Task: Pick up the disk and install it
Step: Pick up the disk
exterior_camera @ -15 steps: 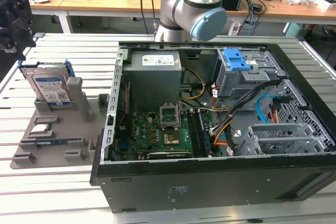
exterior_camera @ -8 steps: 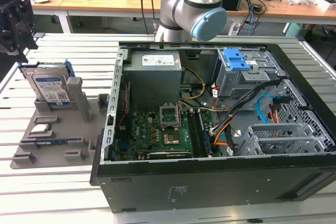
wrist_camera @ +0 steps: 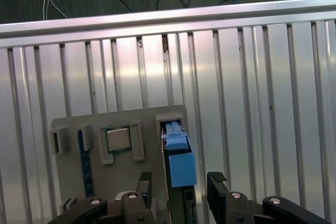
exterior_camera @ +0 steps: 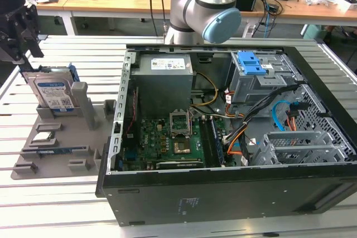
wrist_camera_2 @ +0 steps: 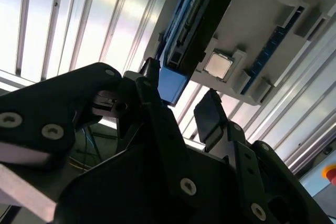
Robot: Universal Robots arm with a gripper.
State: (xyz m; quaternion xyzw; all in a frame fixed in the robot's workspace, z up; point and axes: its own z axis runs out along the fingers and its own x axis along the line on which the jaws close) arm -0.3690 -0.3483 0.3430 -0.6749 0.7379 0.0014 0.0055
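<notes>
Hovering with the gripper (exterior_camera: 30, 53) just above the disk (exterior_camera: 53, 94) in the exterior view, at the exterior view's left. Finds the disk standing on edge in a slot of the grey holder (exterior_camera: 56, 157) on the slatted worktop (exterior_camera: 72, 54), label outward, well apart from the open computer case (exterior_camera: 223, 199). No contact to be seen.

Looks along the gripper (wrist_camera_2: 181, 106) in the second wrist view: jaws spread wide, one dark finger (wrist_camera_2: 149, 93) near the blue-framed corner of the disk (wrist_camera_2: 197, 19), the other off to its far side, neither pressing on it. Also catches a small square chip (wrist_camera_2: 218, 64) seated in the holder just beside the disk.

Looks down in the first wrist view onto the thin top edge of the disk (wrist_camera: 181, 166), lined up between the parted jaws of the gripper (wrist_camera: 181, 184).

Reads as the approach of the pick-up, nothing gripped and nothing installed. Calls for a square descent with the jaws astride the broad faces, clear of the holder's walls, before any closing.
</notes>
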